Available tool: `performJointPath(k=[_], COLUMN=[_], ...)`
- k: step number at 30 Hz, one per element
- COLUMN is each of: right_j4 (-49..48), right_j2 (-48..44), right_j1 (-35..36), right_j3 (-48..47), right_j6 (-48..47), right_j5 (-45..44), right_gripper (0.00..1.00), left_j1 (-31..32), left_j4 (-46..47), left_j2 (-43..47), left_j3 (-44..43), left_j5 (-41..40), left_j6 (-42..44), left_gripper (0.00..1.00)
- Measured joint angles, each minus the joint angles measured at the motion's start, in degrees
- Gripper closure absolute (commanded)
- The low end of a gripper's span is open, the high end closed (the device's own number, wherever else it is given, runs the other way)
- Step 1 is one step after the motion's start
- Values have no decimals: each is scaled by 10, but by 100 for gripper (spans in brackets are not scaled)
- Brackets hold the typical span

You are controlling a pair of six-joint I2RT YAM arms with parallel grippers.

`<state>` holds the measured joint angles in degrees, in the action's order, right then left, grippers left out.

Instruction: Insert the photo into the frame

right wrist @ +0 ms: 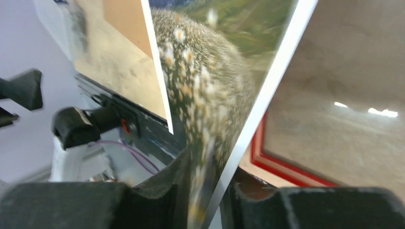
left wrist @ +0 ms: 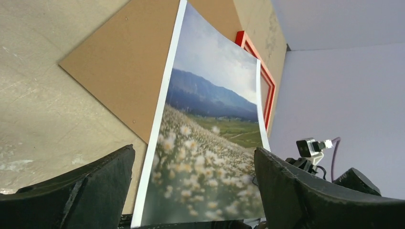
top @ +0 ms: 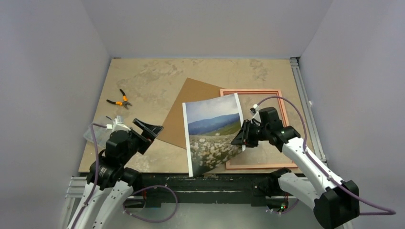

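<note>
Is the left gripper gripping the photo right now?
No: in the left wrist view the left gripper stands wide open, with the photo beyond its fingers and clear of both; only the right gripper pinches its edge.

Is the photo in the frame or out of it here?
Out. The photo stands raised and curled, its right edge pinched by the right gripper; the frame lies flat beside it, no print inside.
</note>
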<state>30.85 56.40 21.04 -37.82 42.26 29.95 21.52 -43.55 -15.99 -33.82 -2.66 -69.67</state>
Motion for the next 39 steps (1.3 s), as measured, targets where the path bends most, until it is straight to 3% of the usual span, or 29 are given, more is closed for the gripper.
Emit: performJointPath(k=[4,7,17,24,34,37,39], right_j4=[74,110,119,81,-23,-46,-59], right_j2=[-34,-23,72,125,177,177,172], right_j1=[0,0,-8,-53,-94,-94,-94], right_j3=[3,-9,-57,-56,-20,-7,0], right_j6=[-45,-72,-113,-127,-130,-129,-127], right_j5=[-41,-82,-177,-198,-92,-41,-5], right_gripper=[15,6,6,7,15,23,35], left_j1=[0,0,4,29,65,68,70], left_j4=[31,61,152,227,356,376,388], left_j2=[-43,-87,-248,-351,-461,-475,-481], left_j3=[14,30,60,71,121,124,124], left_j5=[25,48,128,174,185,187,188], left_j6=[14,22,53,61,41,32,30], left_gripper=[9,12,20,24,29,29,29])
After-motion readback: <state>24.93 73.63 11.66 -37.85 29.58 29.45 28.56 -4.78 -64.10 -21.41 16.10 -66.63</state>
